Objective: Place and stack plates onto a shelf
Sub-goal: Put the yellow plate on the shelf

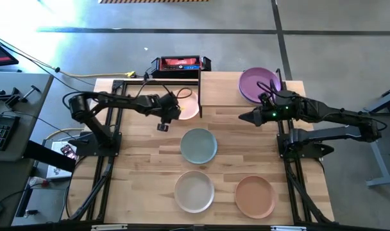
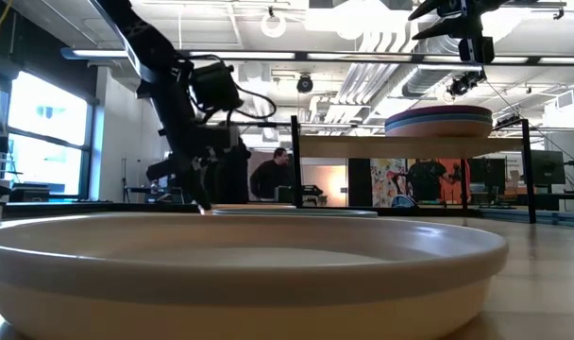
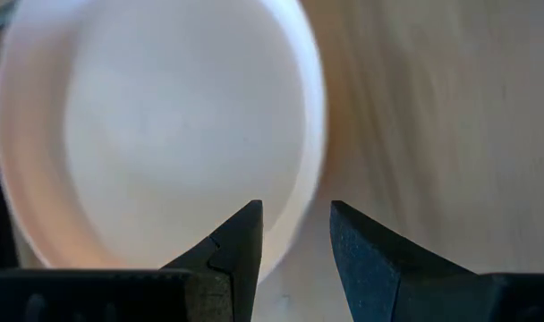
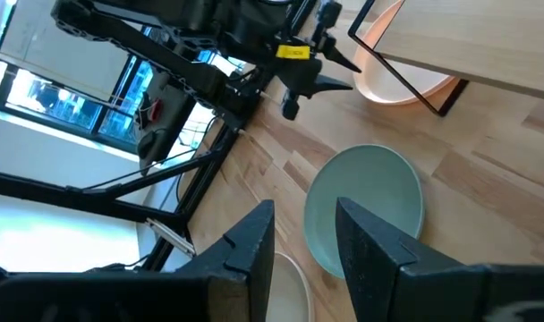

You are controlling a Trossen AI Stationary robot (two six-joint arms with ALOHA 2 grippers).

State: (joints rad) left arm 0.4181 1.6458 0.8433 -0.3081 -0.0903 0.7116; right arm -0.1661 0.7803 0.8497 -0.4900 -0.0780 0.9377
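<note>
A pale pink plate [image 3: 165, 125] lies flat on the table by the shelf's left leg, just left of the shelf [image 1: 224, 90]. My left gripper [image 3: 294, 233] is open and points down at that plate's near rim; one finger stands over the rim, the other outside it. A stack of plates with a purple one [image 1: 259, 85] on top sits on the shelf's right part. My right gripper [image 1: 246, 117] hangs open and high in front of the shelf, with nothing between its fingers. On the table lie a pale teal plate [image 1: 198, 145], an off-white plate [image 1: 194, 191] and a peach plate [image 1: 255, 196].
A black and red box [image 1: 179, 64] stands at the table's far edge behind the shelf. The shelf's thin black legs [image 4: 406, 85] stand close beside the pink plate. The left arm and its black base frame lie between the left gripper and the table's left edge.
</note>
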